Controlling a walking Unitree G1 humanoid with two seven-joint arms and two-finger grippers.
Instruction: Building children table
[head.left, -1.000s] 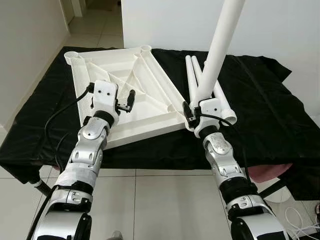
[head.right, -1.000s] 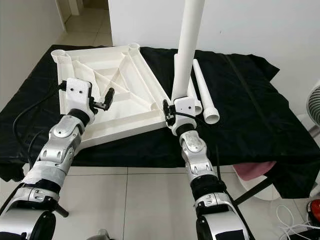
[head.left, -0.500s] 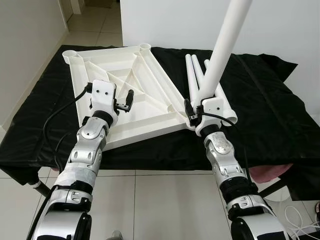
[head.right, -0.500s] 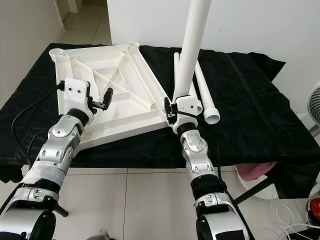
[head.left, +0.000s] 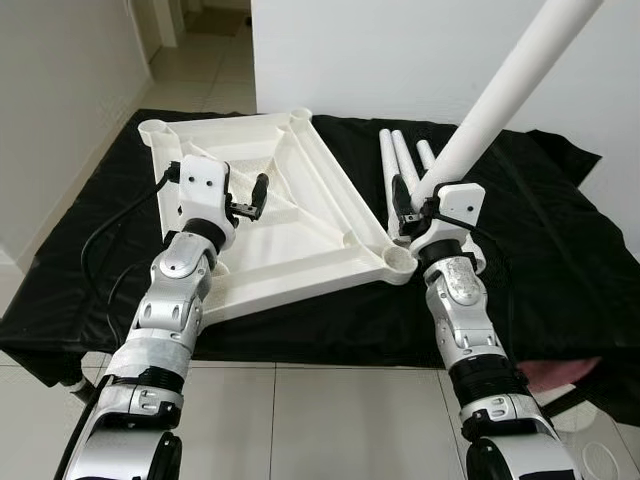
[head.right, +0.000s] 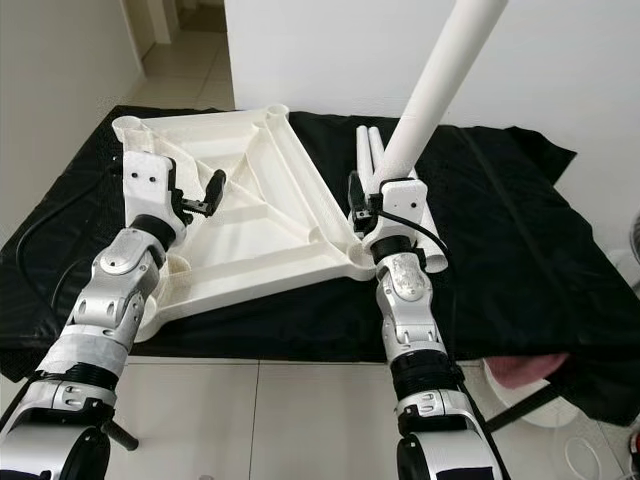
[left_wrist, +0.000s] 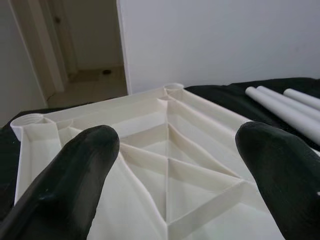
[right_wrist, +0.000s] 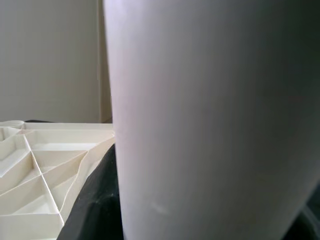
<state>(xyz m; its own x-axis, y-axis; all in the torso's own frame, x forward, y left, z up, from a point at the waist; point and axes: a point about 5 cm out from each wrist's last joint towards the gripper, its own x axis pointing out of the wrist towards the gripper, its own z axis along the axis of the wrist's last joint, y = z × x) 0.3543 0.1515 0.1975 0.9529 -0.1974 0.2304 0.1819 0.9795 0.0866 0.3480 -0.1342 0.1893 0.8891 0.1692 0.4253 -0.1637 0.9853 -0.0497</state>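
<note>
While the tabletop lies upside down on the black cloth, ribs up, the right gripper is clamped on a white leg and holds it tilted up and away, its low end just beside the near right corner socket. Three more legs lie on the cloth just past that gripper. The left gripper hovers over the ribbed underside near the left edge, its fingers spread wide with nothing between them; the wrist view shows bare ribs in the gap.

Judging from this, the leg is about to be seated in that socket, and the tilt is the main risk. A leg leaning this far would meet the socket rim at an angle and jam, or skid off onto the cloth. The low end is hidden behind the gripper, so I cannot tell whether it touches the tabletop yet. Pushing down off-centre could also slide the tabletop across the cloth or tip its far edge up, since the left gripper is not pressing on it. The grip sits near the bottom of a long leg, so the leg could swivel in the fingers if the tip catches. The loose legs are near enough that a swing of the wrist might roll them toward the table's edge.

No brand, label or writing can be read on anything.
</note>
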